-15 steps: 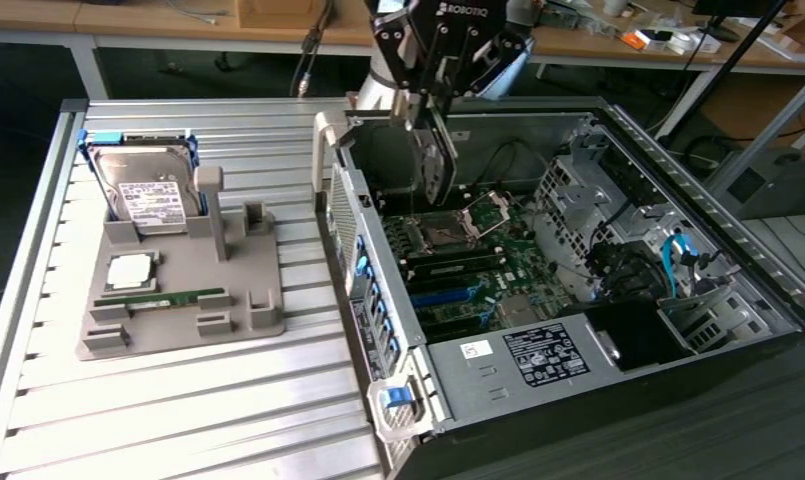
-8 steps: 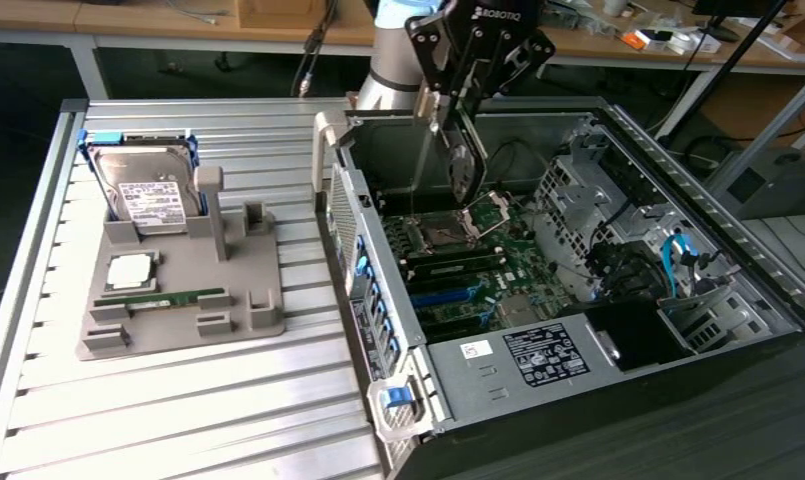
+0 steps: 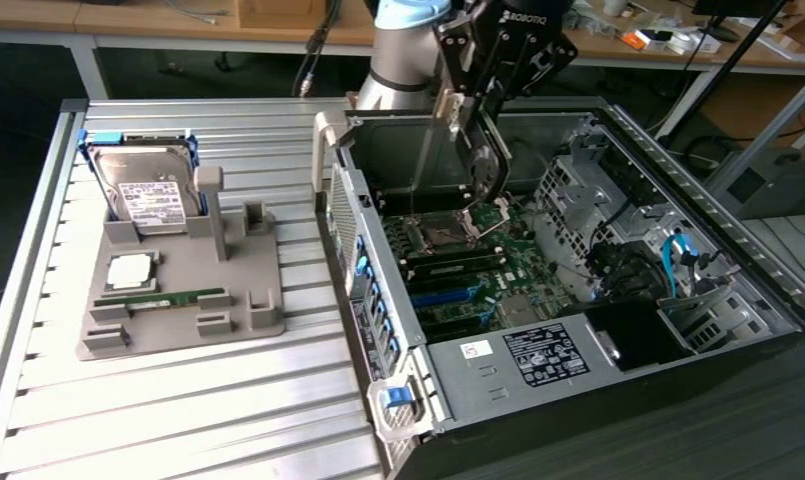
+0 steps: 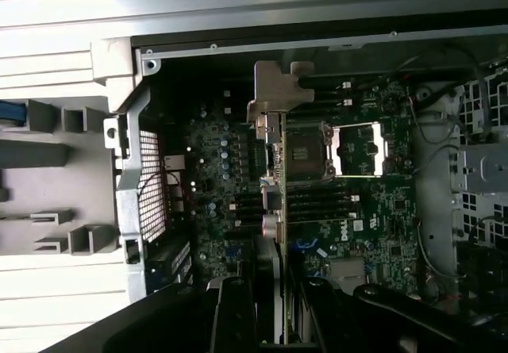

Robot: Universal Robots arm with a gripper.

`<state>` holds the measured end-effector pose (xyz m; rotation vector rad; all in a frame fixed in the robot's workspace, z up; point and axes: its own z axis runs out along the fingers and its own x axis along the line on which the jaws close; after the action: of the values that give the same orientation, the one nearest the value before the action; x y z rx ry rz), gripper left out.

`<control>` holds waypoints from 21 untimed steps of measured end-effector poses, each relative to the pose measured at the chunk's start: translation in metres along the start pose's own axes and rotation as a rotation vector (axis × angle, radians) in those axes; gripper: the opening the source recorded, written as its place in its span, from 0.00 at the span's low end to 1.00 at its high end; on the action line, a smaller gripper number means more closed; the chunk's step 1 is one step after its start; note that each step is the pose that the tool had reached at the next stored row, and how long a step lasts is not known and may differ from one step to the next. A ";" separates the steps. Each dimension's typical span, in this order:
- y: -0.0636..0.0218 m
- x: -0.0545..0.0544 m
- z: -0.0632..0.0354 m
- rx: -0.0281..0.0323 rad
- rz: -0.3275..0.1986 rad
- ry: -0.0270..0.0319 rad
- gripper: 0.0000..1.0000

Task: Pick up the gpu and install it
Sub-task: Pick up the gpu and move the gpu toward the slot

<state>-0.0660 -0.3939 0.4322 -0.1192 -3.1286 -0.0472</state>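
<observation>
Gripping thin dark gpu card with silver end bracket [image 4: 275, 163] in black pincer [image 4: 278, 321], hanging upper centre over green motherboard [image 3: 442, 250] in open case [image 3: 742, 265]; past pickup, not yet seating.

The hand [image 4: 278, 321] is clamped on the dark, silver-bracketed gpu card [image 4: 278, 91], over the lidless black computer case [image 3: 722, 260]. In the exterior view, there's a dark case wall [image 3: 395, 150] close at nine o'clock, a grey perforated metal drive cage [image 3: 576, 190] at three, and a green motherboard [image 3: 516, 265] with a square silver processor socket [image 3: 442, 232] at six. Free air at twelve.
</observation>
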 end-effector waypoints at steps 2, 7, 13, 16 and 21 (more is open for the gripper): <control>-0.0014 -0.005 0.0002 0.0004 0.000 0.0014 0.27; -0.0028 -0.019 0.0018 0.0005 0.000 0.0064 0.27; -0.0045 -0.035 0.0037 0.0014 0.000 0.0123 0.27; -0.0061 -0.042 0.0050 0.0017 0.000 0.0143 0.27; -0.0087 -0.054 0.0071 0.0028 0.000 0.0180 0.27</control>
<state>-0.0126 -0.4065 0.4243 -0.1187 -3.1106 -0.0436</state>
